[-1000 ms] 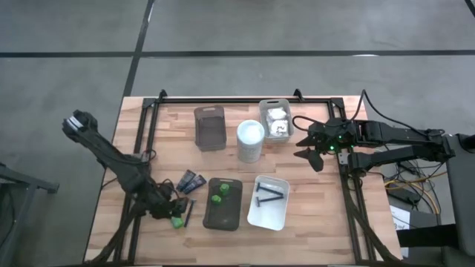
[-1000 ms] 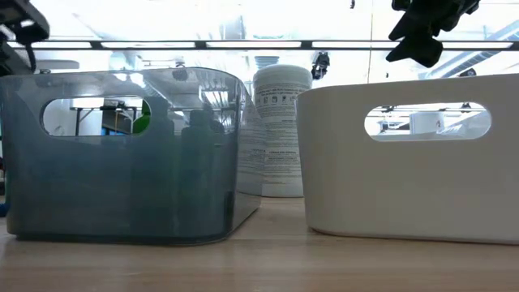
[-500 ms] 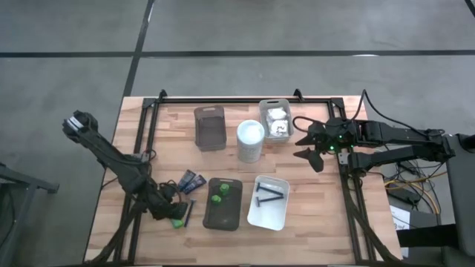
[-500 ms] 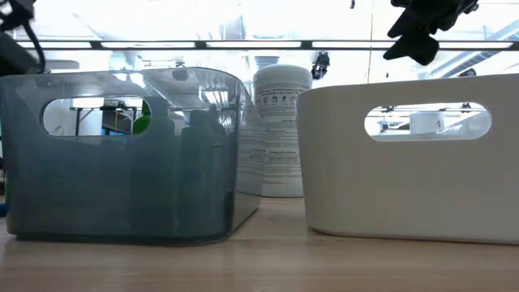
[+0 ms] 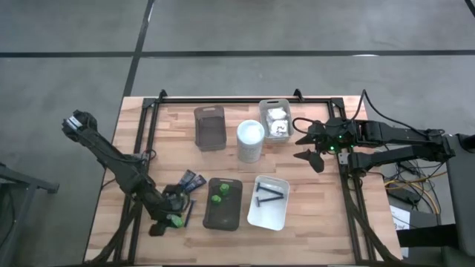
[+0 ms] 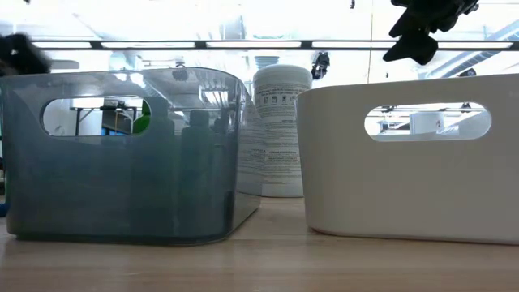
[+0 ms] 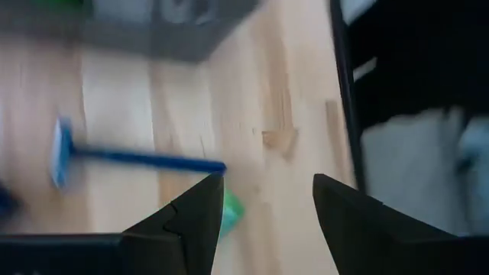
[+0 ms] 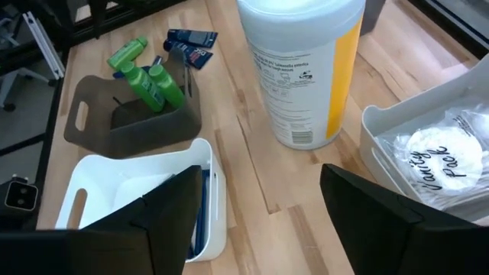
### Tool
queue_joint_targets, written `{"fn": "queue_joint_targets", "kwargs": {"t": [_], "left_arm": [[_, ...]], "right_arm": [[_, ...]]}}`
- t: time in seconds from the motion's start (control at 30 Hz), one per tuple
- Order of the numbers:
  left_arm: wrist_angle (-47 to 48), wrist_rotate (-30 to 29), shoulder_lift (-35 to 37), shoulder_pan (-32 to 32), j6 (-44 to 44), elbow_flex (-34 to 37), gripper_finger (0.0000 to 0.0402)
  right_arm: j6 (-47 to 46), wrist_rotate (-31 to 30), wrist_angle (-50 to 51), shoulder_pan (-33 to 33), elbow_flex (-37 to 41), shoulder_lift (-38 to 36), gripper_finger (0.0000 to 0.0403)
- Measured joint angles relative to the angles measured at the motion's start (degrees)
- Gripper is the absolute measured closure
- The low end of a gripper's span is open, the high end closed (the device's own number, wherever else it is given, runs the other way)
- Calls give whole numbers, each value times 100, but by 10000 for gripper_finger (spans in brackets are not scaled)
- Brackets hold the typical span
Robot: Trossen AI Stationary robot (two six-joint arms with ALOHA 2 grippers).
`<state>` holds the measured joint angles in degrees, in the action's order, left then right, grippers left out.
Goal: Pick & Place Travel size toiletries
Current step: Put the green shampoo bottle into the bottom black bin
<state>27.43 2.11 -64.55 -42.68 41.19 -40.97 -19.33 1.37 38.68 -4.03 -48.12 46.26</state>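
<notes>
the left end effector (image 5: 165, 222) is low over the front left part of the surface (image 5: 312, 215), just beside the grey tray (image 5: 223, 215). its fingers (image 7: 191, 225) stand apart and hold nothing. a green bottle (image 5: 177, 220) lies on the wood between them, and a blue razor (image 7: 130, 158) lies just past the tips. two navy tubes (image 5: 190, 181) lie side by side near it, a little further back.

two more green bottles (image 5: 219, 194) stand in the grey tray, close together at its back end. two dark razors (image 5: 267, 194) lie in the white tray (image 5: 276, 216) beside it. white packets (image 5: 277, 121) fill the clear tray (image 5: 286, 104) at the back, next to the white cylinder (image 5: 251, 141). another grey tray (image 5: 210, 127) stands on the other side of the cylinder.

the right end effector (image 5: 306, 148) hangs in the air at the right side of the surface, near the clear tray. its fingers (image 8: 172, 206) are wide apart and it holds nothing.
</notes>
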Motion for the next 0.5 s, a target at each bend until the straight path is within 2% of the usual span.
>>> {"fn": "queue_joint_targets", "kwargs": {"t": [0.13,0.33,0.5], "left_arm": [[316,-4,-2,0,-1867,0,195],[1508,-55,-61,9,-2913,3,195],[1182,-85,-104,7,-3524,154,195]], "right_arm": [[-15,4,-1,0,0,0,128],[-17,9,-2,0,0,0,114],[-16,8,-4,0,0,0,100]]}}
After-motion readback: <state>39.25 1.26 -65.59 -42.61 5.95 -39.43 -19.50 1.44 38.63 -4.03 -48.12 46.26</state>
